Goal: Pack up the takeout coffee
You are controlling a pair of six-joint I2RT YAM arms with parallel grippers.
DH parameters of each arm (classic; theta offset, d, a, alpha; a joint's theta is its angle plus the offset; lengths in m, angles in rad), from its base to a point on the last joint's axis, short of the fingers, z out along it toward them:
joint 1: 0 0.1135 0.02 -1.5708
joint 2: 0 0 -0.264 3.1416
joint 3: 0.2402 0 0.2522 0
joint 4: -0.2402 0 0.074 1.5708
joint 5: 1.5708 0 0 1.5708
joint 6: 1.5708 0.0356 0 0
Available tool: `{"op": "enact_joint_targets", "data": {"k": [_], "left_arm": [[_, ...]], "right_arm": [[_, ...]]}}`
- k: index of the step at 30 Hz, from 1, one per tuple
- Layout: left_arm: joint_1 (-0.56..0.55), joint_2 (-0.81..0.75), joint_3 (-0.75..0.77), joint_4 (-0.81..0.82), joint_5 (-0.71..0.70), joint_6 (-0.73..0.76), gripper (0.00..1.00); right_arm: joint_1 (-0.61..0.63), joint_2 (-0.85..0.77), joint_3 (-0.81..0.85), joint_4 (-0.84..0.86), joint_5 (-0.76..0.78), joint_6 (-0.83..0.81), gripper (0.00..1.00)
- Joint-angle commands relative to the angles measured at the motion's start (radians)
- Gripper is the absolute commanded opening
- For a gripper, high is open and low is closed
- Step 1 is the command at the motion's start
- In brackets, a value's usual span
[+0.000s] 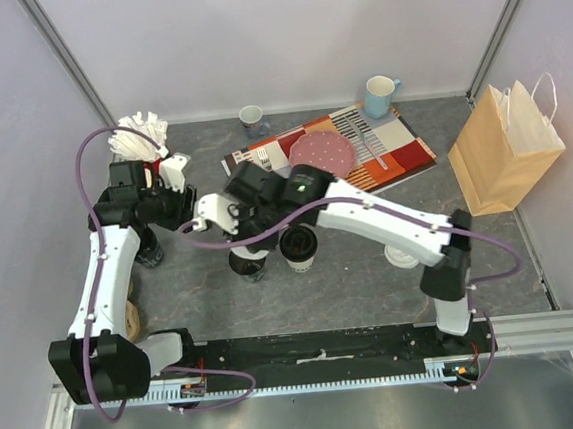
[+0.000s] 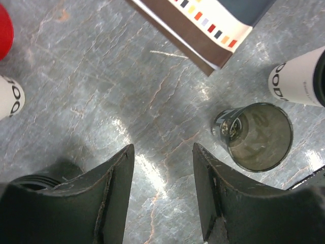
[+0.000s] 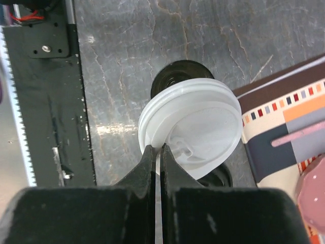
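White and thin, the round plastic sip lid [image 3: 190, 127] is pinched by its rim in the clenched right pincer [image 3: 158, 150]. It sits above the black paper cup [image 3: 175, 71], toward the near edge of the grey tabletop [image 3: 122, 40]. The lid looks light, bendy and easily cracked, so the rim suits a gentle grip. The left pincer [image 2: 162, 152] hangs released and empty.

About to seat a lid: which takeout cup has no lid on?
The black cup, under the white lid pinched in the right hand. The cream cup beside it wears its black lid.
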Motion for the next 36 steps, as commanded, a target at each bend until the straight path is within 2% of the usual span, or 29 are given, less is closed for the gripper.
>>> {"op": "enact_joint_targets", "data": {"k": [1, 6, 16, 27, 36], "left_arm": [[0.044, -0.015, -0.032, 0.013, -0.043, 0.037, 0.56], [0.077, -0.009, -0.059, 0.039, -0.056, 0.037, 0.56], [0.080, 0.006, -0.079, 0.056, -0.050, 0.039, 0.56], [0.080, 0.005, -0.084, 0.055, -0.040, 0.045, 0.56], [0.080, 0.006, -0.084, 0.055, -0.037, 0.050, 0.56]], "right_arm": [[0.055, 0.144, 0.149, -0.082, 0.102, -0.102, 0.00], [0.093, 0.233, 0.206, -0.105, 0.219, -0.130, 0.00], [0.121, 0.354, 0.259, -0.149, 0.298, -0.148, 0.00], [0.126, 0.423, 0.294, -0.166, 0.345, -0.156, 0.00], [0.124, 0.449, 0.324, -0.178, 0.325, -0.160, 0.00]]}}
